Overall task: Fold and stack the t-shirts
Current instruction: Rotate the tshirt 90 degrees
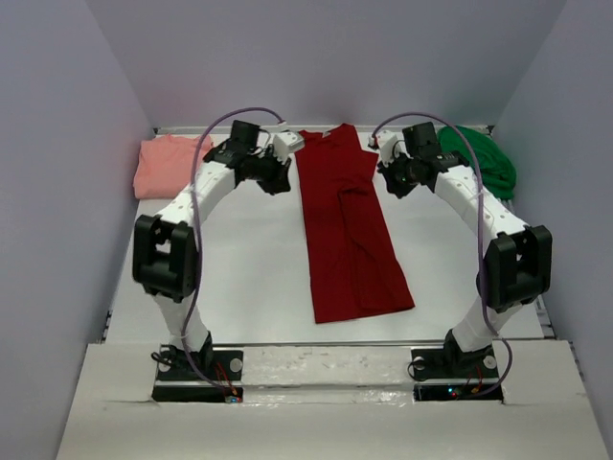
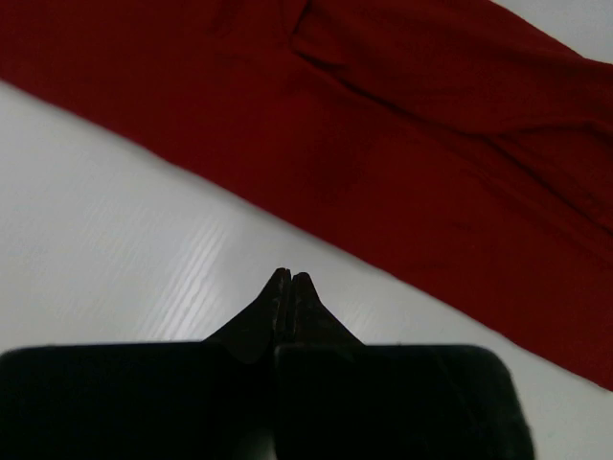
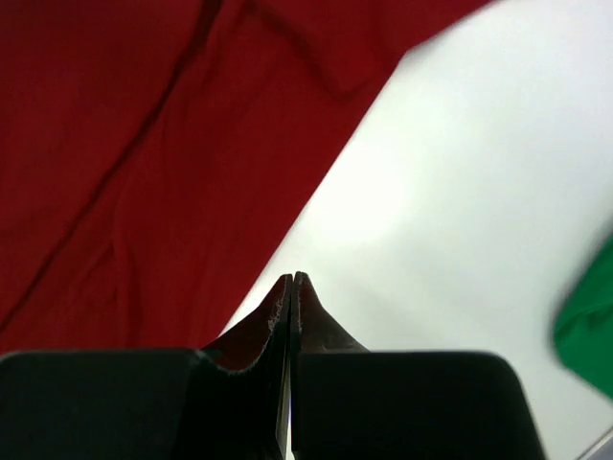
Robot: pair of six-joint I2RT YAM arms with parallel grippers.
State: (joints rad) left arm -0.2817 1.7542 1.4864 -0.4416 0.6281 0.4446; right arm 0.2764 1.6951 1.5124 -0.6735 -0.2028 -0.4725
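With the dark red t-shirt (image 1: 350,230) lying as a long narrow strip down the middle of the surface (image 1: 249,278), collar at the far end and hem near the arm bases, I judge the lengthwise folds done and the crosswise fold the step in hand. Left tool (image 2: 289,280): jaws fully closed, tips touching, nothing held, over bare surface just beside the strip's left edge near the collar end. Right tool (image 3: 293,280): same, jaws pressed together and empty, just beside the strip's right edge, tips about at the cloth boundary. The two flank the shirt's far end roughly symmetrically. Next move, as I read it: open both tools, come down on the two far corners or edges of the strip, pinch all cloth layers, lift evenly, and carry the collar end toward the hem to halve the length. Both sides need to match in height and pace or the strip skews. A loose flap shows along the centre of the strip, so a shallow pinch may take only the top layer. Salmon-pink t-shirt (image 1: 170,163) sits in the far left corner in a roughly squared shape; I cannot tell whether it is properly folded. Green t-shirt (image 1: 484,158) sits bunched in the far right corner and looks unfolded. No stack yet. Writing: none readable, only a small pale label at the dark red shirt's collar; no brand or print on shirts, arms or surface.
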